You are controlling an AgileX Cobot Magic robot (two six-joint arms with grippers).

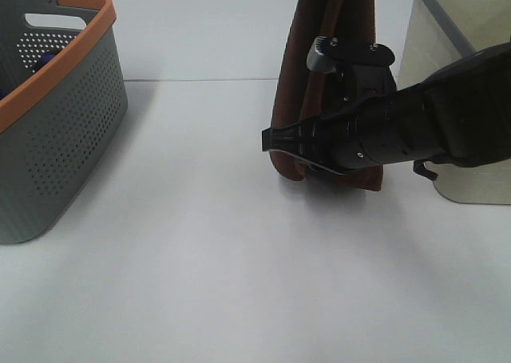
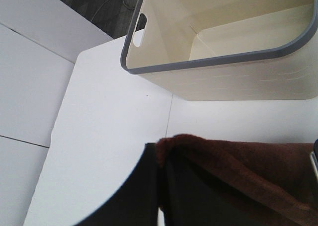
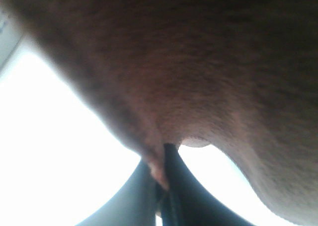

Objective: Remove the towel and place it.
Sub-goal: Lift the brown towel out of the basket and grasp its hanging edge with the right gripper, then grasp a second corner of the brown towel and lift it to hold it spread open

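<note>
The dark reddish-brown towel (image 1: 297, 76) hangs in a long fold from above the exterior high view's top edge down to the white table (image 1: 207, 259). My right gripper (image 1: 271, 142) reaches in from the right and is shut on the towel's lower edge. In the right wrist view the cloth (image 3: 174, 62) covers the top and right of the picture, pinched between the right gripper (image 3: 163, 164). My left gripper (image 2: 160, 151) is shut on a top edge of the towel (image 2: 238, 166), high over the table; this gripper is out of the exterior high view.
A cream basket with a grey rim (image 1: 451, 28) stands at the right behind the towel, and it looks empty from above (image 2: 208, 62). A grey perforated basket with an orange rim (image 1: 76, 56) stands at the left edge, something dark blue inside.
</note>
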